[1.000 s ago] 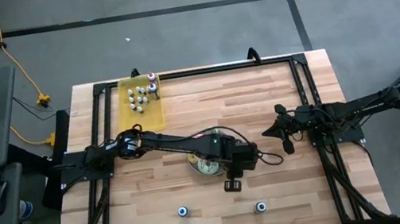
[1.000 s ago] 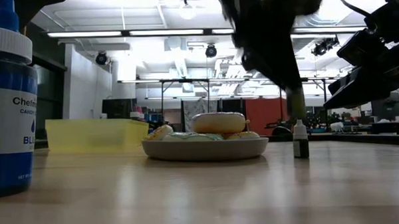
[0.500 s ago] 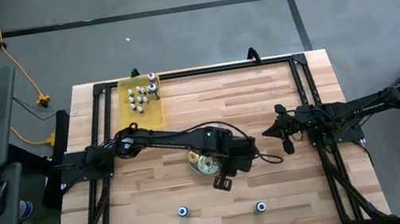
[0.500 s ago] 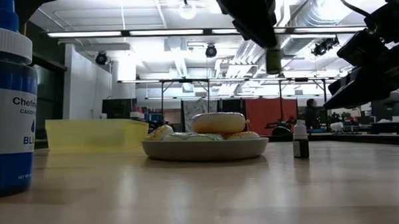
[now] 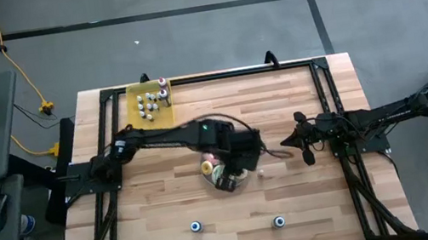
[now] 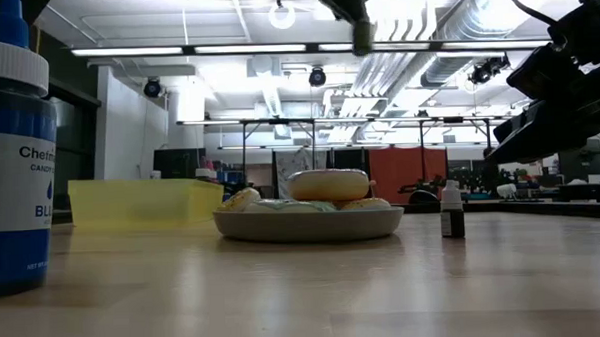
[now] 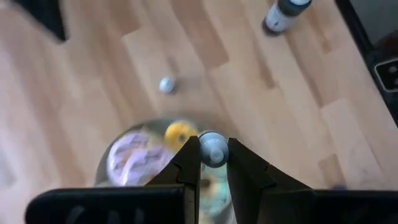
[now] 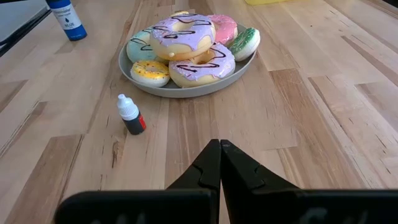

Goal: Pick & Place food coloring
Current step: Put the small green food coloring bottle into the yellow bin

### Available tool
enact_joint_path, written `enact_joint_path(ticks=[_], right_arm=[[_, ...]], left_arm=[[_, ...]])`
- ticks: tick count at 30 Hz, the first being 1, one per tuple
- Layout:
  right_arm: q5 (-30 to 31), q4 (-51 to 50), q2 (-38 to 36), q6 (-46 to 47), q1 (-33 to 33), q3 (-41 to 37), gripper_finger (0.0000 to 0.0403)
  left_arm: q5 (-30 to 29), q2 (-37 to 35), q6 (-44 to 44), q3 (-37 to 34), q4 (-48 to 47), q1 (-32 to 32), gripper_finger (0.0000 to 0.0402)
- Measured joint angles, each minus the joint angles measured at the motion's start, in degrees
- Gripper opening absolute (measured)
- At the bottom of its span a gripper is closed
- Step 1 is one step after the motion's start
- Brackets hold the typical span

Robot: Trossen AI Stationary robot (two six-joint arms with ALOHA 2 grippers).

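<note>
Several stored bottles: food coloring is seen standing in the yellow tray, set well beyond the plate of doughnuts toward the table's far left corner.
Left gripper: the left gripper is raised above the plate, its fingers pinched on the held bottle.
Bottle axis: the held bottle is judged upright, cap toward the wrist.
Coming move: a carry from over the plate to the tray is expected; the left arm is the nearer one.
Obstacles: none are seen between plate and tray.
Loose bottle: a dark loose bottle is left standing just beside the plate.
Right gripper: the right gripper is parked near the plate, fingers pressed together, nothing held.
</note>
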Motion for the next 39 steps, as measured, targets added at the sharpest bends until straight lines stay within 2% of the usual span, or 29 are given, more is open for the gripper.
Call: enact_joint_path(ticks=[5,14,18,23,29,34,39], right_arm=[[0.0,0.1,0.0,0.0,0.0,0.0,0.0000],[0.0,0.1,0.0,0.0,0.0,0.0,0.0000],[0.0,0.1,0.0,0.0,0.0,0.0,0.0000],[0.0,0.1,0.0,0.0,0.0,0.0,0.0000],[0.0,0.1,0.0,0.0,0.0,0.0,0.0000],[0.0,0.1,0.0,0.0,0.0,0.0,0.0000],[0.0,0.1,0.0,0.0,0.0,0.0,0.0000]], left_arm=[[-2.1,-3.8,-0.3,0.0,-6.5,3.1,0.0043],[-2.2,-10.7,-1.2,-0.1,-14.8,10.8,0.0043],[-2.2,-14.8,0.1,-3.4,-16.0,14.5,0.0043],[-1.4,-22.5,3.1,-15.3,-13.6,18.8,0.0043],[1.4,-35.9,2.6,-38.0,-0.3,23.2,0.0043],[4.2,-45.5,-3.0,-53.7,10.6,27.4,0.0043],[2.2,-50.1,-14.0,-61.3,13.9,32.8,0.0043]])
